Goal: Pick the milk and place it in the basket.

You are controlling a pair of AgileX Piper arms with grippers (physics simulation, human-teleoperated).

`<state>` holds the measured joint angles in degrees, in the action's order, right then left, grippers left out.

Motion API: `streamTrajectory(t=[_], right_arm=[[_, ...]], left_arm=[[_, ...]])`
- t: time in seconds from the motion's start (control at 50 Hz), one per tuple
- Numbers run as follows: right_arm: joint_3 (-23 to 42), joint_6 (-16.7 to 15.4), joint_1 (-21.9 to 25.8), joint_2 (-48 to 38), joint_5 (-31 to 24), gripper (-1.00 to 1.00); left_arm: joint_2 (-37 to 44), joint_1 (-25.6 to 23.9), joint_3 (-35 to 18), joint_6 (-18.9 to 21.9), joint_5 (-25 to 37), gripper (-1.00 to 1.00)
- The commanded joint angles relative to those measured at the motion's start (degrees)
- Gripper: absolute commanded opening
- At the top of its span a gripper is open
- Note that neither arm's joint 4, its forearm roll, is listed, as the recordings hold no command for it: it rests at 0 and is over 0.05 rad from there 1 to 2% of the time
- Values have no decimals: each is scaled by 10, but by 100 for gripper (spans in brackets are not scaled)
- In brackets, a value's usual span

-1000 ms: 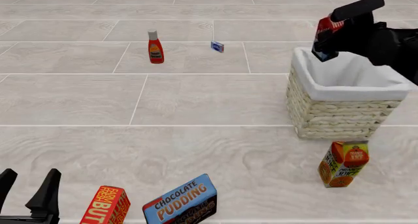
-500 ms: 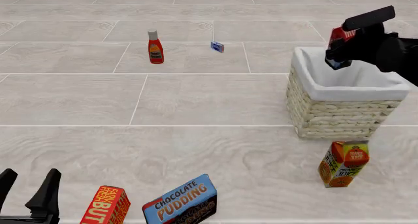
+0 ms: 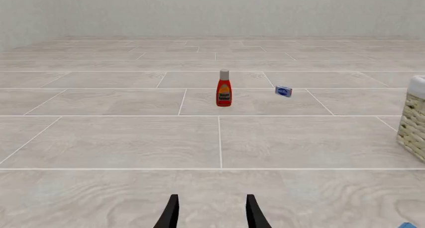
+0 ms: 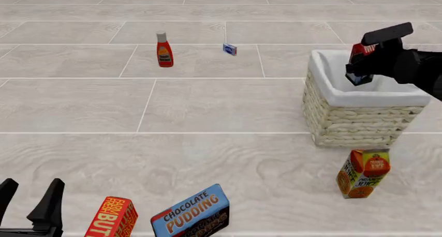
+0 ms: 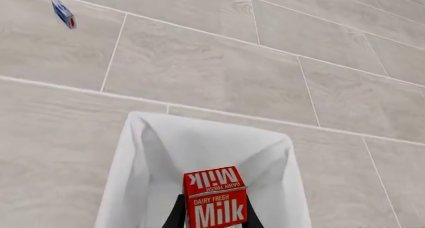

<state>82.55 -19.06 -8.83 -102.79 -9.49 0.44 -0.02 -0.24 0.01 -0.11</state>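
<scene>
Milk: the small gable-top milk carton [image 4: 359,62] with a red top, white lettering and a white and blue lower part hangs tilted over the open mouth of the basket, its lower end at about rim level, not resting on anything visible. In the right wrist view the milk carton [image 5: 215,198] shows its red face reading "Milk" above the white liner.
Right gripper: the black right gripper [image 4: 366,58] has its fingers clamped on either side of the milk carton; in its own wrist view the right gripper [image 5: 214,213] shows dark fingers pressed against both sides of the carton.
Basket: the large square pale woven wicker basket [image 4: 355,124] with a white cloth liner folded over its rim stands on the right side of the table; its liner [image 5: 159,163] fills the right wrist view under the carton.
Left gripper: the black left gripper [image 4: 29,206] sits low at the near left edge, fingers spread apart with nothing between them; the left gripper [image 3: 211,213] shows the same gap in its wrist view.
Table: the pale wood-grain tiled table top [image 4: 221,107] carries everything.
Ketchup: a red ketchup bottle with a white cap [image 4: 163,49] stands upright at the far left-centre.
Small box: a small blue and white box [image 4: 230,49] lies just right of the bottle, apart from it.
Juice: an orange and green juice carton [image 4: 363,173] stands near the basket, on its near side.
Near edge: a red butter box [image 4: 112,217] and a blue chocolate pudding box [image 4: 191,213] stand side by side.
</scene>
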Motion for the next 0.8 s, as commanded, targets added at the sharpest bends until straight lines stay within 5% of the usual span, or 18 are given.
streamTrajectory(t=[0.02, 0.8], right_arm=[[45, 14, -5, -27, -22, -100], [80, 9, -23, -99, -30, -100]], left_arm=[[0, 0, 0, 0, 0, 100], [0, 0, 0, 0, 0, 100]])
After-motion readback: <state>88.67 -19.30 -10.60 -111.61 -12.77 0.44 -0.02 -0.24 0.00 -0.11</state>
